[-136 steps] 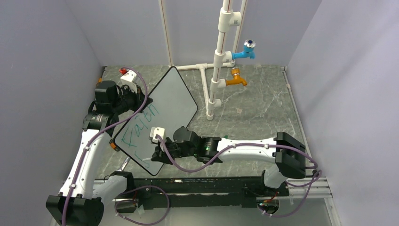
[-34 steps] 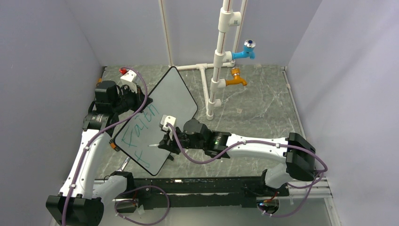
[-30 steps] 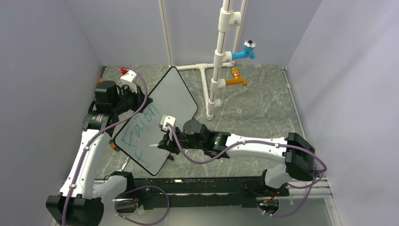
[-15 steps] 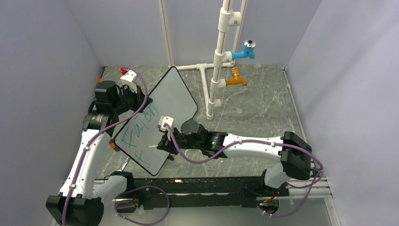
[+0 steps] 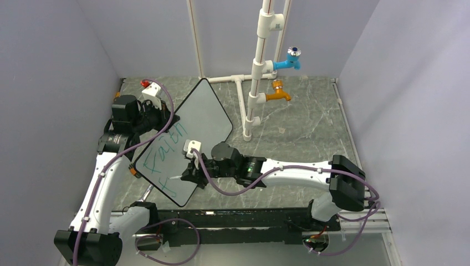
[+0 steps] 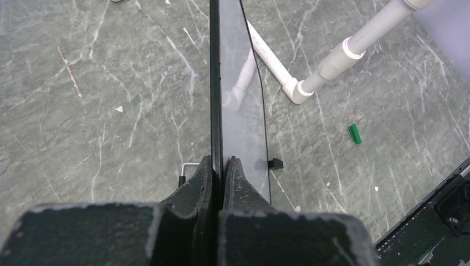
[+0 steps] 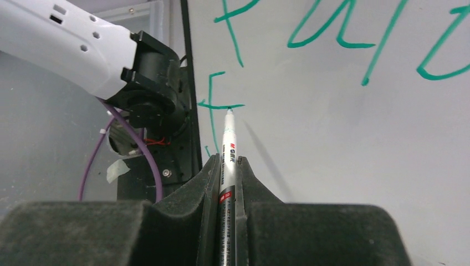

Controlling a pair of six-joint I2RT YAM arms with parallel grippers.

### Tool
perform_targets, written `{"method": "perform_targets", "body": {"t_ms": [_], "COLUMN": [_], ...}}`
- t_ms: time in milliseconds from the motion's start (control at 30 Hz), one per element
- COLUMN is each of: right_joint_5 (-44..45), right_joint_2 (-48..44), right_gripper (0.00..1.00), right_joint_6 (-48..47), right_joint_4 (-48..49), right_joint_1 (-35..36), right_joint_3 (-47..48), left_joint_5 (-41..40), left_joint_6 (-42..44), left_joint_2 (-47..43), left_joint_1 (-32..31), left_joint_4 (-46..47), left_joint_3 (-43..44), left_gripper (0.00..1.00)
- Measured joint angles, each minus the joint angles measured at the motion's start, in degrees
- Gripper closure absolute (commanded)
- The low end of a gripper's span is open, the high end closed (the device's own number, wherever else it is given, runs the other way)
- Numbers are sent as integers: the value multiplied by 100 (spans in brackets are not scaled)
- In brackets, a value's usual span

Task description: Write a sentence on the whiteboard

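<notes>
The whiteboard [image 5: 202,111] stands tilted on its edge at the left of the table. My left gripper [image 5: 157,114] is shut on its black rim, and the left wrist view shows the board [image 6: 239,100] edge-on between the left gripper's [image 6: 223,166] closed jaws. The sentence reads "Faith" [image 5: 168,144] in green, with an "f" [image 5: 167,185] on the line below. My right gripper [image 5: 187,176] is shut on a silver marker [image 7: 228,145]. The marker tip sits at the right end of the f's [image 7: 213,113] crossbar, at or just off the surface.
A white pipe stand [image 5: 256,72] with a blue tap [image 5: 290,59] and an orange tap [image 5: 277,94] rises at the back centre. A small green cap [image 6: 354,133] and a hex key [image 6: 186,168] lie on the marble table. Grey walls close in on both sides.
The right gripper has slid the marker slightly left and toward the near edge. Over the last few seconds the "f" on the lower line has been completed. The left arm holds still.
</notes>
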Motion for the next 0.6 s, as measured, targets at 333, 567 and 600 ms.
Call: {"method": "perform_targets", "body": {"t_ms": [333,567,600], "right_joint_5": [-90,-70,-70], "right_joint_2": [179,385,389], "right_gripper": [100,100,100], "right_joint_6": [17,28,46], "right_joint_4": [59,57,57], "right_joint_1": [57,57,57], "right_joint_3": [0,0,-2], "left_joint_5": [0,0,0], "left_joint_6": [0,2,2], "left_joint_2": [0,0,0], "left_joint_1": [0,0,0], "left_joint_4": [0,-2,-2], "left_joint_3": [0,0,0], "left_gripper": [100,100,100]}}
